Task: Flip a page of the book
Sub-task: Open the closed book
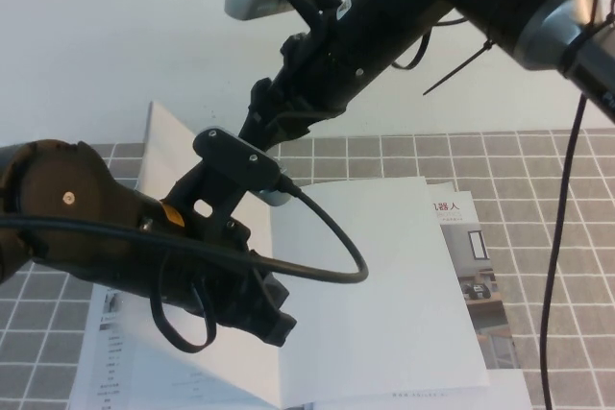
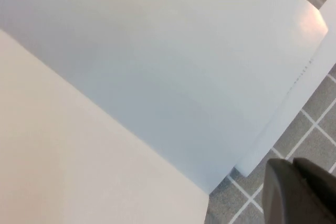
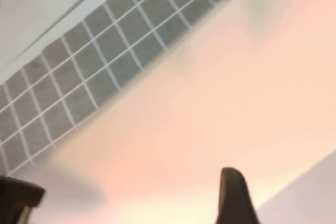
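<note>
The book point(image 1: 384, 285) lies open on the tiled table, its right-hand page blank white. A thin white page point(image 1: 178, 156) stands raised over the left half, blank face toward me. My right gripper point(image 1: 261, 132) reaches down from the upper right to the raised page's top edge. In the right wrist view it point(image 3: 126, 198) is open, with the pale page point(image 3: 210, 103) close in front of its fingers. My left gripper point(image 1: 279, 324) hovers well above the book's spine near the front edge. In the left wrist view it point(image 2: 299, 192) is shut and empty beside the white pages point(image 2: 157, 77).
A printed page with small photos point(image 1: 480, 271) sticks out under the blank page at the right. A printed left page point(image 1: 125, 362) shows under the left arm. The grey tiled cloth point(image 1: 567, 237) surrounds the book. A black cable point(image 1: 562, 266) hangs at the right.
</note>
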